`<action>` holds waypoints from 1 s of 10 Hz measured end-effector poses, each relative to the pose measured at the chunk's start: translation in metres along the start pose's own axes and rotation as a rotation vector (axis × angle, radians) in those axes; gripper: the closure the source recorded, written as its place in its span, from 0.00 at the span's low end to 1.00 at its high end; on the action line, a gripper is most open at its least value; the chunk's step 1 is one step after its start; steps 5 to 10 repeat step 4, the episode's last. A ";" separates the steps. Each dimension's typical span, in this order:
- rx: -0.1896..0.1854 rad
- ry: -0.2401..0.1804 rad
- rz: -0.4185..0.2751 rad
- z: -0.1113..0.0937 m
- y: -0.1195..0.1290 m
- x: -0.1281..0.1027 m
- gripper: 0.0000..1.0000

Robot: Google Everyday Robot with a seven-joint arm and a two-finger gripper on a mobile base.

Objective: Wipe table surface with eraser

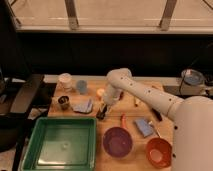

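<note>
The light brown wooden table surface [131,107] spans the middle of the camera view. My white arm reaches in from the right, bends at the elbow and points down. The gripper [102,112] is low over the table, just right of a blue cloth and left of centre. A small dark shape sits at its tip against the wood. I cannot tell this shape, possibly the black eraser, apart from the gripper. No other black oblong block shows on the table.
A green tray [35,145] lies front left, a purple bowl [118,140] and an orange bowl [159,151] front right. A blue pad [143,126], a red-handled tool [123,120], a black-handled tool [156,114], a blue cloth [82,106] and several cups [65,81] surround the gripper.
</note>
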 end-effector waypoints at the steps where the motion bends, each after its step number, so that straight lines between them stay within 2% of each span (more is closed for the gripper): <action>1: -0.007 -0.010 0.022 0.001 0.014 -0.007 1.00; 4: -0.009 0.004 0.106 -0.011 0.052 0.002 1.00; 10: -0.009 0.004 0.106 -0.011 0.052 0.002 1.00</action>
